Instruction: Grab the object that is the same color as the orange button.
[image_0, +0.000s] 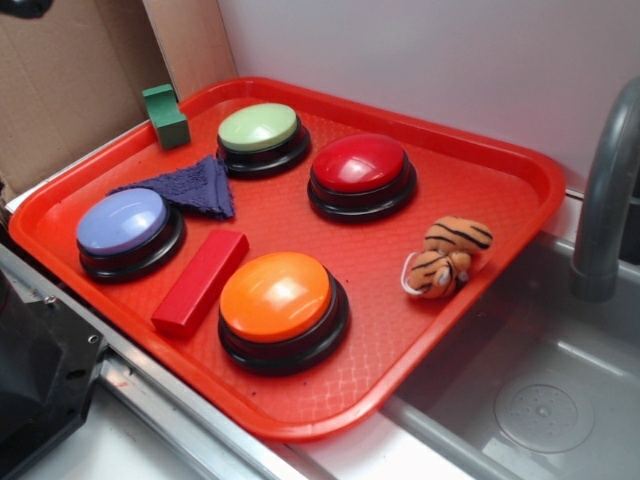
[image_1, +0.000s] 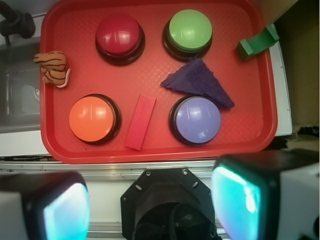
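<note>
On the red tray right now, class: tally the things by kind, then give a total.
Dome buttons: 4, namely orange button, red, green, lilac
Blocks: 2, red and green
Purple cloth: 1
Plush tiger: 1
Total: 8

You have a red tray (image_0: 520, 170) carrying four buttons: orange button (image_0: 276, 296), red (image_0: 360, 163), green (image_0: 258, 127), lavender (image_0: 122, 221); also red block (image_0: 200, 281), purple cloth (image_0: 190, 186), green block (image_0: 164, 115), plush tiger (image_0: 448, 258).

Exterior views tray (image_0: 520, 170) obliquely; wrist looks straight down on it.
</note>
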